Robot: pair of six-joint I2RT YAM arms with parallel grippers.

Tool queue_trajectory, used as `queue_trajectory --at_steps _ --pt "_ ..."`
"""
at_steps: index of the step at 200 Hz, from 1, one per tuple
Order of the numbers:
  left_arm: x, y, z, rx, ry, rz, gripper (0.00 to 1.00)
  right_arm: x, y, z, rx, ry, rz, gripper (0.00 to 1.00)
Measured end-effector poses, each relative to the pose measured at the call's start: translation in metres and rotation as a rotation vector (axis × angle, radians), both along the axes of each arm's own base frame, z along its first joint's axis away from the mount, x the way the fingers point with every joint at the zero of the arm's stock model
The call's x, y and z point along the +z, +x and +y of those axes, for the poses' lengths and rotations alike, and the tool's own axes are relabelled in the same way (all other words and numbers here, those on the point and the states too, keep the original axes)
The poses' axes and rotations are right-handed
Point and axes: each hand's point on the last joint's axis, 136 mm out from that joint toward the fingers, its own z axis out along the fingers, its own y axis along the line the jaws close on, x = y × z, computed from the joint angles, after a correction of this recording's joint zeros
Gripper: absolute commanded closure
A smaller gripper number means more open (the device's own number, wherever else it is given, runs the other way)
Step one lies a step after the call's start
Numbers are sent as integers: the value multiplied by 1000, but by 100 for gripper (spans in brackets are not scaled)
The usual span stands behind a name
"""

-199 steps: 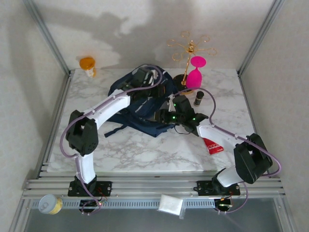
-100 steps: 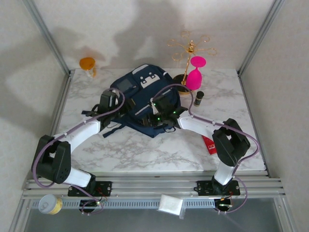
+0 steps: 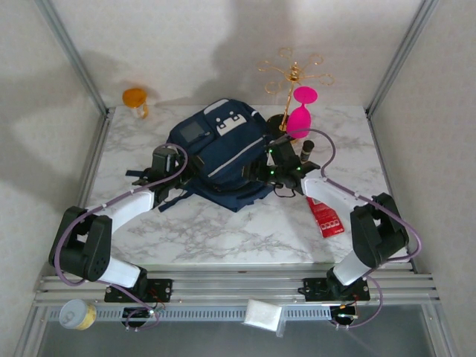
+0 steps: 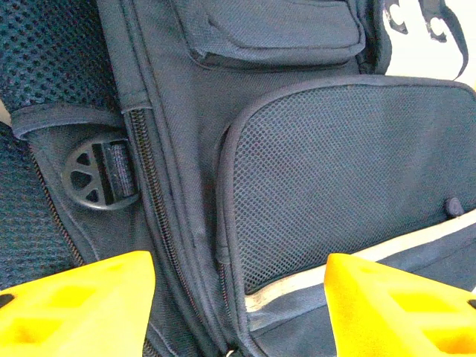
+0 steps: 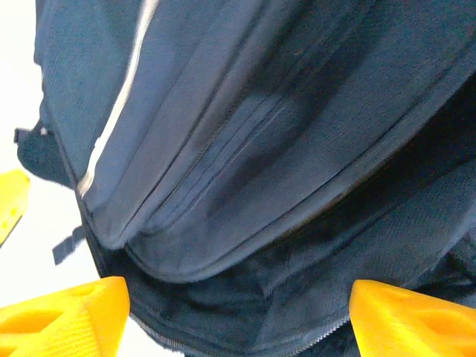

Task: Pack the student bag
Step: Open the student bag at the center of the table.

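Right hand (image 3: pixel 259 175) has shifted rightward, at the student bag (image 3: pixel 220 147) edge.

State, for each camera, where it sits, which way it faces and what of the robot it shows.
Top external: above and behind the bases, looking down at the table, student bag, left arm and right arm.
Left wrist: on the left arm, facing the bag's mesh pocket; left gripper open.
Right wrist: on the right arm, facing the bag's zippered side; right gripper open.
Shared: all three show the bag.
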Motion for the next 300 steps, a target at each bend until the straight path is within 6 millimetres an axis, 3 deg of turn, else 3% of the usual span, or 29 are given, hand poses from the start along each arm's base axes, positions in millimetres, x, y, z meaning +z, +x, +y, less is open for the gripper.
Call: queue_trajectory --at_steps 19,49,89,107,144,180,212,239,254,300 --pt "1 1 0 4 -7 -9 38 -10 3 9 -6 33 40 26" --pt "-1 1 1 9 -8 -7 38 -4 13 25 3 95 42 28" --pt "-9 -2 5 24 7 2 36 -14 23 36 -6 132 68 40" --pt "-10 -2 7 34 15 4 36 -8 24 39 -8 124 66 37" --pt "-11 -2 11 45 36 3 36 24 33 46 -24 43 -9 28" --pt "-10 -2 11 45 42 -3 35 30 46 38 -56 -49 -51 27" --pt "-10 -3 12 50 38 -2 35 16 47 48 -41 -14 -26 46" --pt "-6 -5 10 70 1 -3 39 21 43 62 -37 78 -4 79" --pt "-5 -6 10 89 -24 2 43 30 39 70 -42 171 -3 91" --pt "-14 -11 21 180 -54 38 44 64 41 76 -72 341 4 100"
